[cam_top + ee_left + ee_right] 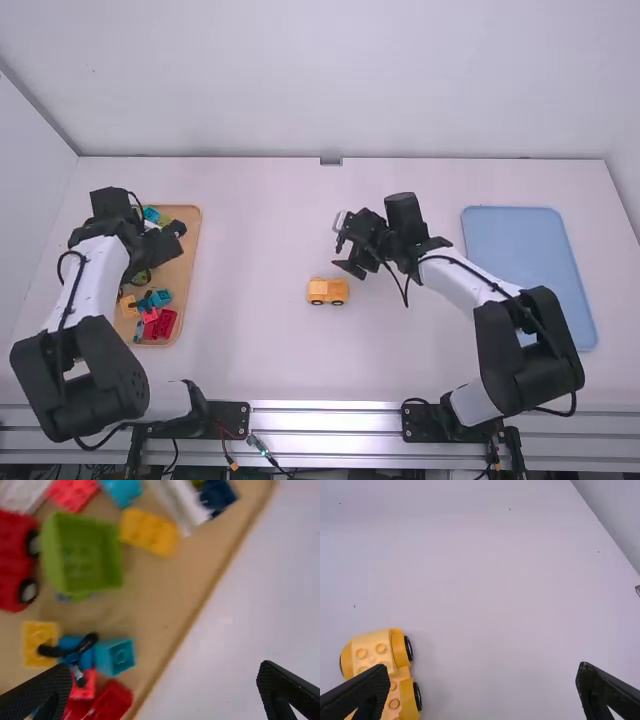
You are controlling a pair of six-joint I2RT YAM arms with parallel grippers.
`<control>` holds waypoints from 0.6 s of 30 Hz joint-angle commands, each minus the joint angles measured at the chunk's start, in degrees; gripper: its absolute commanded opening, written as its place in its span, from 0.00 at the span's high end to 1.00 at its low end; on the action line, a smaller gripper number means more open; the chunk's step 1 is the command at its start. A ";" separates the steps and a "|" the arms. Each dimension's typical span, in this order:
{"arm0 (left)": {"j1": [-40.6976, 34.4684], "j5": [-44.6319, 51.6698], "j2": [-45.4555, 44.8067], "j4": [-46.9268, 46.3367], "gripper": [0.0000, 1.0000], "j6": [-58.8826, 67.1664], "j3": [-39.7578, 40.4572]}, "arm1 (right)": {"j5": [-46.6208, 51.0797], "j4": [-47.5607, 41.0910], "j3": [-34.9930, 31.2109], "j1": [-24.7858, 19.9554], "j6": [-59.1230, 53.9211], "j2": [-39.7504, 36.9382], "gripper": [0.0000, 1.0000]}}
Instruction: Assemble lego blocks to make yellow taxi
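In the high view my left gripper (pixel 165 238) is over the far half of the wooden tray, and in the left wrist view the same gripper (pixel 165 690) is wide open above loose blocks. Among them lies an orange-yellow brick (pixel 149 531), with another yellow block (pixel 39 642) farther off. My right gripper (pixel 350 246) hangs over the middle of the table, just beyond and right of a yellow wheeled car piece (pixel 328 291). The right wrist view has that gripper (pixel 482 690) open, nothing between its fingers, and the car (pixel 382 675) beside one finger.
The wooden tray (pixel 190 270) on the left also holds a green open box (pixel 85 552), red wheeled pieces (pixel 15 560), teal blocks (pixel 115 656) and a dark propeller-like part (pixel 75 652). A blue tray (pixel 525 250) lies at the right, partly behind the right arm.
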 commanded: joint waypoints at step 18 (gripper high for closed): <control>17.49 -4.90 7.50 -3.04 0.01 5.60 1.01 | 0.42 -0.50 2.36 -2.67 1.88 -0.94 0.01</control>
